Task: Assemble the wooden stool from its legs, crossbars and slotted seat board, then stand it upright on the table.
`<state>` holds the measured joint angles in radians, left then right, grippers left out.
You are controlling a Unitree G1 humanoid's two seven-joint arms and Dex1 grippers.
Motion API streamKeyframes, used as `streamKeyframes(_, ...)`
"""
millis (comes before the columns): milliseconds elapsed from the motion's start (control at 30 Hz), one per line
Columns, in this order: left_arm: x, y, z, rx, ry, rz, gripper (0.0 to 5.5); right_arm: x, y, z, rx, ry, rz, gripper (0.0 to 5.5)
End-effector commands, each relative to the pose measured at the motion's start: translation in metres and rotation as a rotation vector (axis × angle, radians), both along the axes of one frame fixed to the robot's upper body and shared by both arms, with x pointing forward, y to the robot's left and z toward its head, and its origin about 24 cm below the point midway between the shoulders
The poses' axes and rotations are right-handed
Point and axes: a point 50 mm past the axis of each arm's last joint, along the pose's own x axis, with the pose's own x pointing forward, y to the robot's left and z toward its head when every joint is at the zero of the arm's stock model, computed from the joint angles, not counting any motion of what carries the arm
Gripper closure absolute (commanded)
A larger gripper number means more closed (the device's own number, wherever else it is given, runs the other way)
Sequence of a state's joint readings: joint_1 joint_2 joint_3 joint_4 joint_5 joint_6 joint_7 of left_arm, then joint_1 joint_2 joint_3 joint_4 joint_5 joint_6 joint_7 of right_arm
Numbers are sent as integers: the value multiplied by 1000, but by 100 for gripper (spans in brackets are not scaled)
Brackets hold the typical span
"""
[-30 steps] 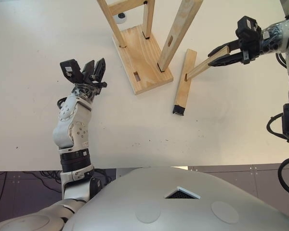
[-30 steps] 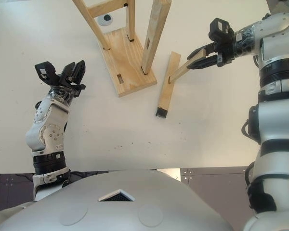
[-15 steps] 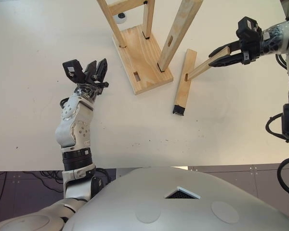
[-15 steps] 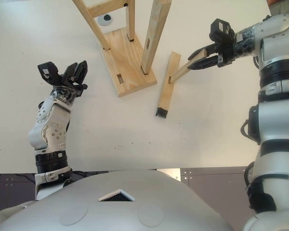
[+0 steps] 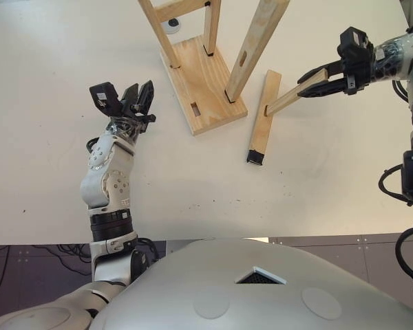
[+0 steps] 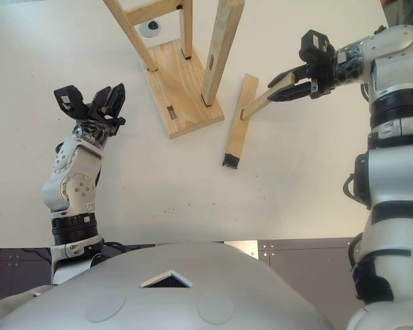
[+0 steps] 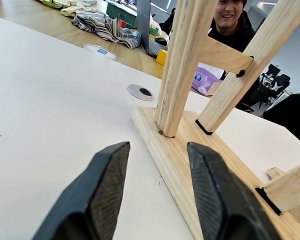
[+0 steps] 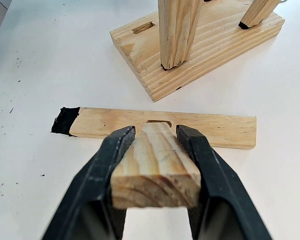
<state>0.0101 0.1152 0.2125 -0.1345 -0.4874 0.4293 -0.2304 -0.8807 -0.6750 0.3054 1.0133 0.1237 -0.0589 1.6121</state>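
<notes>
Clamps crossbar (image 5: pixel 286 102) in R gripper (image 5: pixel 315 81), tip at slot of loose leg (image 5: pixel 263 117) lying flat on table (image 5: pixel 48 172) just beside seat board (image 5: pixel 203 82); holds L gripper (image 5: pixel 136 96) spread, empty, near board's left side.

Slotted seat board (image 5: pixel 205 89) flat on the tabletop (image 5: pixel 48 179), legs (image 5: pixel 256 42) upright in it; a loose leg (image 5: pixel 263 124) lies beside it, with the crossbar (image 5: pixel 282 102), clamped in the right claw (image 5: pixel 307 83), meeting its slot.
</notes>
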Motion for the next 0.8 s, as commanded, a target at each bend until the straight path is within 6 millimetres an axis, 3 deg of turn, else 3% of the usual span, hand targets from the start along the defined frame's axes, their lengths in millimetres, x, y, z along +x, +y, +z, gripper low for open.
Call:
streamKeyframes(33, -2, 0, -3, 6, 10, 8, 343, 0, 7, -9, -62, 38, 17, 421)
streamKeyframes(167, -3, -2, -4, 6, 12, 12, 343, 9, 23, 3, 43, 84, -34, 421)
streamKeyframes(333, -2, -1, -5, 10, 12, 13, 343, 13, 25, 13, 67, 69, -67, 421)
streamKeyframes(800, -2, 0, -5, 14, 9, 13, 343, 2, 16, -8, -52, 74, -14, 421)
